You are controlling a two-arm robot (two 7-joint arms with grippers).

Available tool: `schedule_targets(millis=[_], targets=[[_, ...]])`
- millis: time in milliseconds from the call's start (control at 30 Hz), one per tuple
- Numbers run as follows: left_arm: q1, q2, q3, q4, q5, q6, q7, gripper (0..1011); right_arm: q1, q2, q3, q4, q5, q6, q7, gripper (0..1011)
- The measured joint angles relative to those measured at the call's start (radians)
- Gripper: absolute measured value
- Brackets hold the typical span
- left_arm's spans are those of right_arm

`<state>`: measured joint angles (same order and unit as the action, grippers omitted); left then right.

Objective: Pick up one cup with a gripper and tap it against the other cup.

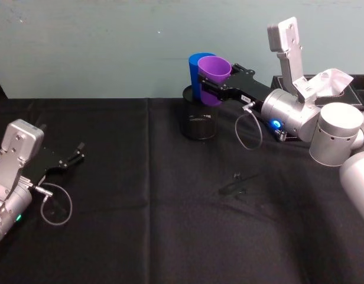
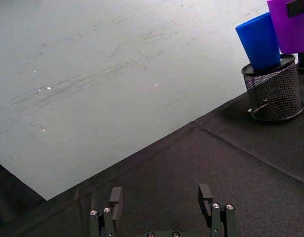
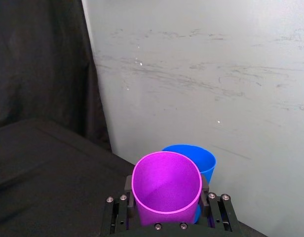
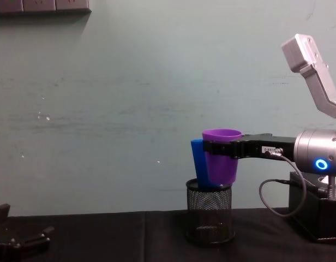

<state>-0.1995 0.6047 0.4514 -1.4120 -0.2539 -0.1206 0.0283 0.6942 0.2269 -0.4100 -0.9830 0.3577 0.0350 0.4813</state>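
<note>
Right gripper point(image 4: 220, 148) clamps the purple cup point(image 4: 221, 167) just below its rim, beside the blue cup point(image 4: 196, 156). Likely light, stiff, slick plastic: grip gently. Left gripper point(image 1: 75, 157) rests spread wide.

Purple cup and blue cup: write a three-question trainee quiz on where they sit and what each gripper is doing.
1. True or false: the purple cup lies on its side.
2. The blue cup stands in: A) a black mesh pen holder; B) a plate; C) a drawer.
3. Which gripper is shut on the purple cup, and is the left gripper open or shut?

Key:
1. False; the right gripper holds it upright in the air.
2. A.
3. The right gripper; the left gripper is open, low at the left.
</note>
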Motion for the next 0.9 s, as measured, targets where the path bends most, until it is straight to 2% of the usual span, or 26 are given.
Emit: schedule_targets(millis=[900], targets=[[0.000,0.000,0.000,0.000,0.000,0.000,0.000,1000,0.000,0.000,0.000,0.000,0.000,0.000,0.000,726]])
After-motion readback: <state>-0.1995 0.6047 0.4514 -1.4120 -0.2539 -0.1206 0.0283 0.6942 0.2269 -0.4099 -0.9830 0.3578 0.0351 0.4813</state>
